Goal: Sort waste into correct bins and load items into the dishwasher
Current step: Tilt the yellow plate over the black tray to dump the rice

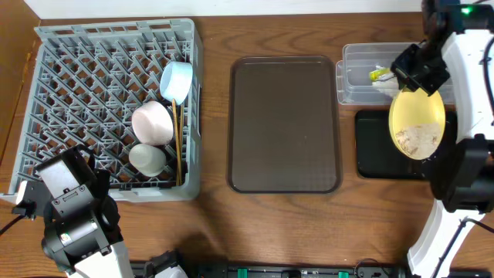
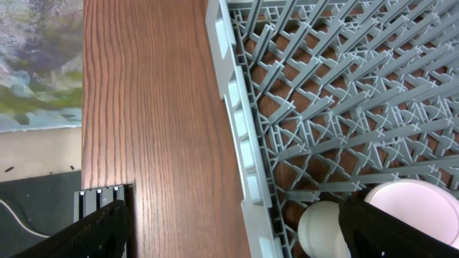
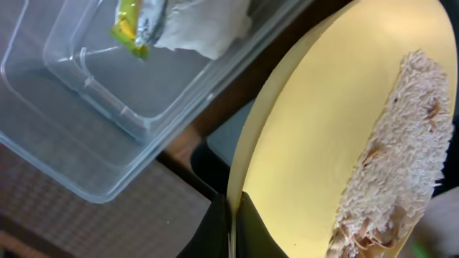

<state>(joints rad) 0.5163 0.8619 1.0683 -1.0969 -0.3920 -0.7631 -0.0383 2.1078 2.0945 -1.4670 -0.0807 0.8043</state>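
Above the flat black tray (image 1: 369,158), the right gripper (image 3: 231,218) pinches 1 edge of the tilted pale yellow plate (image 1: 417,116), its beige food scraps (image 1: 415,140) lying at the opposite edge directly over that tray, while the left gripper (image 2: 247,229) gapes wide, well away from it.

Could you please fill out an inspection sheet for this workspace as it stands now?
Surface: wooden table, bare wood showing between the things.
Job's things: dish rack holds light blue bowl, pinkish bowl, white cup and chopsticks; yellow plate with food scraps is held over the black tray; wrapper and napkin lie in the clear tub.
Clutter: brown serving tray, nothing on it.
Grippers: left gripper open at the rack's corner, holding nothing; right gripper shut on the plate's rim.
Cables: thin cable at the table's front left edge.
Surroundings: pale wall strip beyond the far edge.
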